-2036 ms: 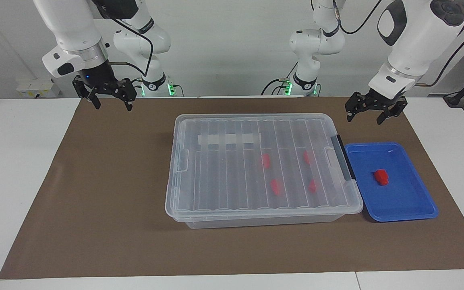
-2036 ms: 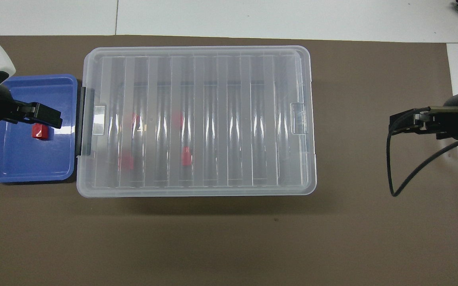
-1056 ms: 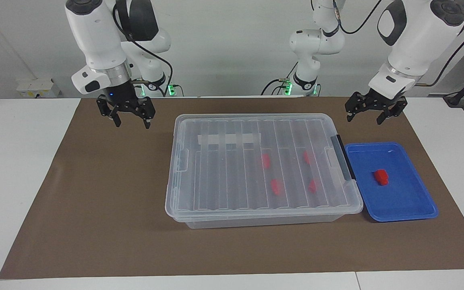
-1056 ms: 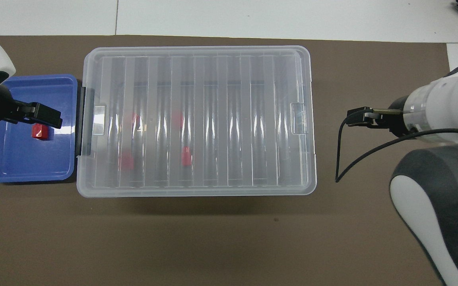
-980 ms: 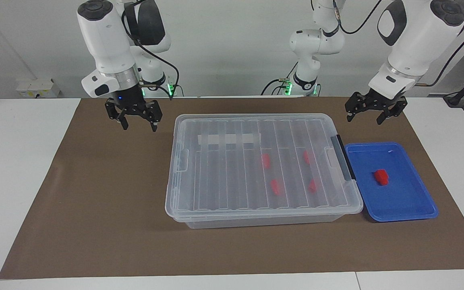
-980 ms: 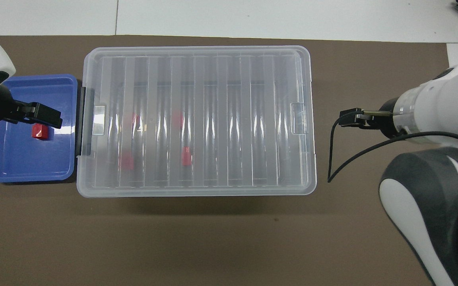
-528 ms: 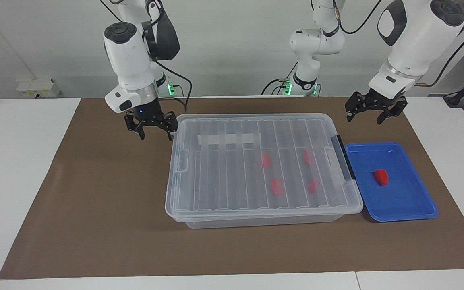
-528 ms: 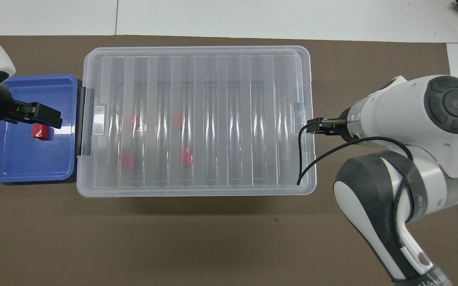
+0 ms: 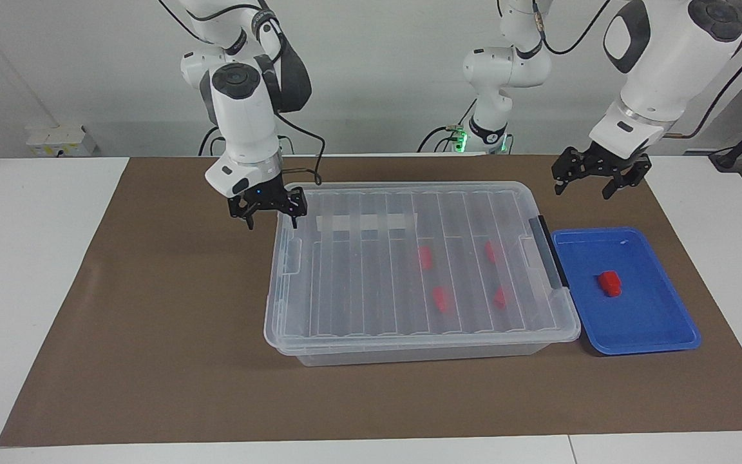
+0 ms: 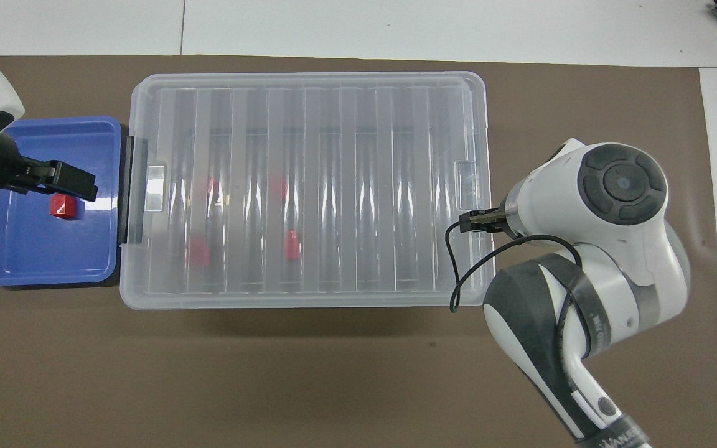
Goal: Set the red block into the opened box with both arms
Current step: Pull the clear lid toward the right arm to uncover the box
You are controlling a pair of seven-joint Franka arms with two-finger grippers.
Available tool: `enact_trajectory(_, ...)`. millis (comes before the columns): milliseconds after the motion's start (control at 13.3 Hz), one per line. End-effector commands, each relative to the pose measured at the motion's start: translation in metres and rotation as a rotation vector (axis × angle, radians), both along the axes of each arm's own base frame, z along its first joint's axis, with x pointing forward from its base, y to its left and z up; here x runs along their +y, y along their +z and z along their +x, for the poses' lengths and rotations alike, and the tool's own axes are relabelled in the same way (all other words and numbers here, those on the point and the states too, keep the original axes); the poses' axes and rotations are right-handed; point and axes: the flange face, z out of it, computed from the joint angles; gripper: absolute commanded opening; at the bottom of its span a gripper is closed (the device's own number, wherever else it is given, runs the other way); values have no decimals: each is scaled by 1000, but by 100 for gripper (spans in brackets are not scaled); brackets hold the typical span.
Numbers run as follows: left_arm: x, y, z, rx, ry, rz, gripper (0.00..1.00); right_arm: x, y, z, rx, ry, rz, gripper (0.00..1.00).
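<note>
Lid shut on the large clear plastic box [image 9: 419, 267], small red plastic block [image 9: 610, 283] waiting in the shallow blue tray [image 9: 661, 335].
Right gripper [image 9: 268, 216], fingers wide, hangs over the box's end; left gripper [image 9: 587, 182], fingers wide, over the blue tray; four reddish shapes, probably blocks, blur under the ribbed lid.

- The box [image 9: 409, 270] is showing clear, ribbed plastic, its lid catching glossy highlights
- The blue tray [image 9: 648, 322] is looking like smooth, shiny plastic
- The red block [image 9: 610, 283] is appearing as bright plastic
- The brown mat [image 9: 152, 322] is lying matt, paper-like, on the smooth white worktop [image 9: 17, 270]
- The arm shells are gleaming white plastic
</note>
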Motion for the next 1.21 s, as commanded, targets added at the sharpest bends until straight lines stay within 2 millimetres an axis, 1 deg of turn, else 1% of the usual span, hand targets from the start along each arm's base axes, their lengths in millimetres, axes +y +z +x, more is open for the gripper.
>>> enact_trajectory(0, 1, 3, -8, 4, 3, 14, 100, -11, -4, -13, -1, 73, -28, 100)
enact_trajectory(151, 2, 3, -8, 4, 4, 14, 100, -24, -4, -8, -2, 173, -55, 100)
enact_trajectory(226, 2, 3, -8, 4, 4, 12, 100, -38, -4, -3, -4, 204, -59, 100)
enact_trajectory(377, 2, 3, -8, 4, 4, 14, 100, -56, -5, 4, -10, 251, -61, 100)
enact_trajectory(528, 2, 3, -8, 4, 4, 14, 100, -72, -4, 10, -22, 276, -63, 100)
enact_trajectory(905, 2, 4, -8, 4, 4, 12, 100, -96, -4, 14, -9, 271, -66, 100)
enact_trajectory(1131, 2, 3, -8, 4, 4, 12, 100, -121, -2, 16, 1, 294, -72, 100)
